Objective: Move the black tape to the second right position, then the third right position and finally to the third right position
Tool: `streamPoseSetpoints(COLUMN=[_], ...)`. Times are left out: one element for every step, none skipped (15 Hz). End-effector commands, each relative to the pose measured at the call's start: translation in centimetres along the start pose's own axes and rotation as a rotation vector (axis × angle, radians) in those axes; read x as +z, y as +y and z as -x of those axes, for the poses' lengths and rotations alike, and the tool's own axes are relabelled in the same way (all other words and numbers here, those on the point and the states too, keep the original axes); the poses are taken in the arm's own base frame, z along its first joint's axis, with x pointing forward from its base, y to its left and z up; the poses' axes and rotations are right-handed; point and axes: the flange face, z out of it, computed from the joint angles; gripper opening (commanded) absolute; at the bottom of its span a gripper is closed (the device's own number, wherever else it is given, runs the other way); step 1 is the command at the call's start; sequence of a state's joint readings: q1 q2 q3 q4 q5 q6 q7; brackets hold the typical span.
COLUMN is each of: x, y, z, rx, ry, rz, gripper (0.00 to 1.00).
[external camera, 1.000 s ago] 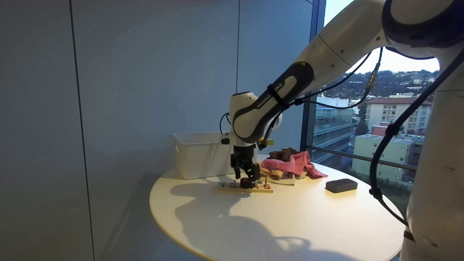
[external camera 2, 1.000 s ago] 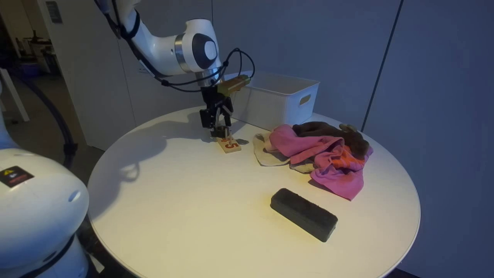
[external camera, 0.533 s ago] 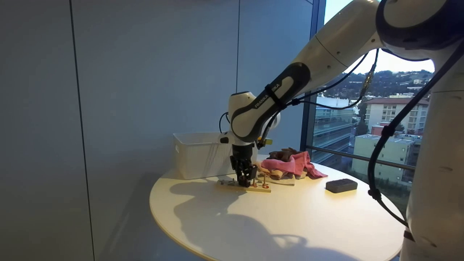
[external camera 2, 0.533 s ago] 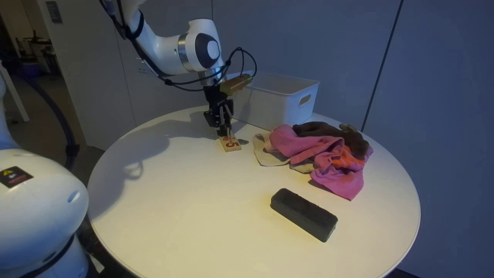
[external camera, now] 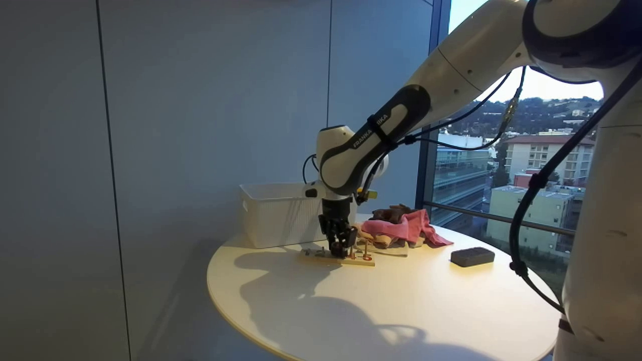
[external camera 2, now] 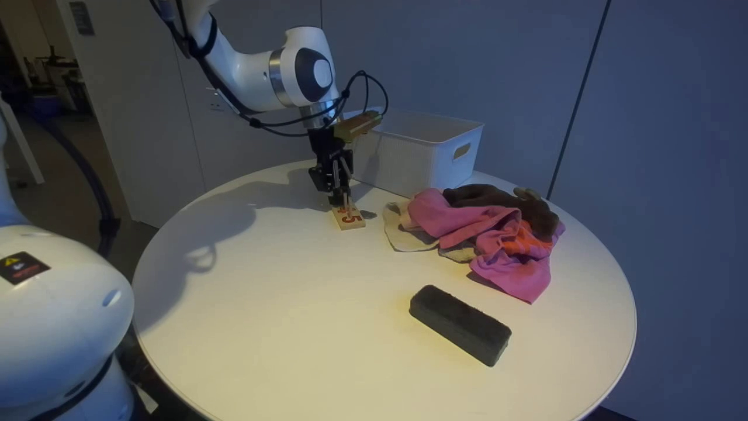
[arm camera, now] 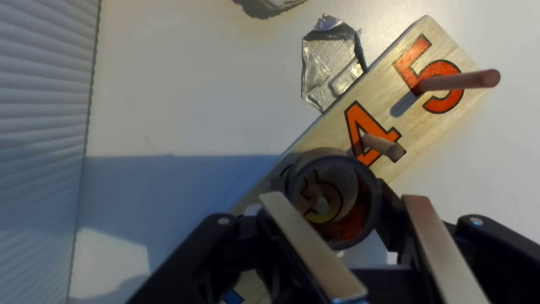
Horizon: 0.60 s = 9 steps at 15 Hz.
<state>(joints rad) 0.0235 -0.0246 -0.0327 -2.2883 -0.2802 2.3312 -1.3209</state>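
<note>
The black tape is a small dark ring around the peg at the number 3 of a wooden board. My gripper is shut on it, one finger at either side of the ring. Whether the ring touches the wood I cannot tell. Bare pegs rise from the 4 and the 5. In both exterior views the gripper points down at the board's middle and mostly covers the tape. The board's low-number end is largely hidden under the gripper in the wrist view.
A white basket stands close behind the board. Pink and brown cloths lie heaped beside it. A flat black block rests nearer the table's edge. Crumpled silver material lies against the board's side.
The jaws have come together on the tape after being wide apart a second ago. The board has shifted slightly. In the last half second the arm has barely moved.
</note>
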Motion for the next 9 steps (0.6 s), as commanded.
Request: streamPoseSetpoints(x=[-3.0,-3.6,-4.3,-4.6,-5.0,-5.1,-5.3,-5.1,-5.0], y=[-1.5,-2.0,-2.3,-2.4,-2.6,-2.5,-2.6,-2.6,-2.5], z=[0.6,0.6,0.6,0.5,0.4,0.0,-0.2,-0.7,-1.2], rx=[-0.047,-0.063,-0.080,-0.105,-0.118,-0.139,-0.160,-0.176,-0.197], ry=[0.000,-0.004,-0.007,-0.012,-0.015,-0.015,-0.013,-0.013,-0.015], rz=[0.059,0.095,0.133,0.166,0.188,0.210,0.232,0.244,0.255], gripper=[0.26,0.26,0.26,0.26,0.26,0.26,0.26,0.26,0.26])
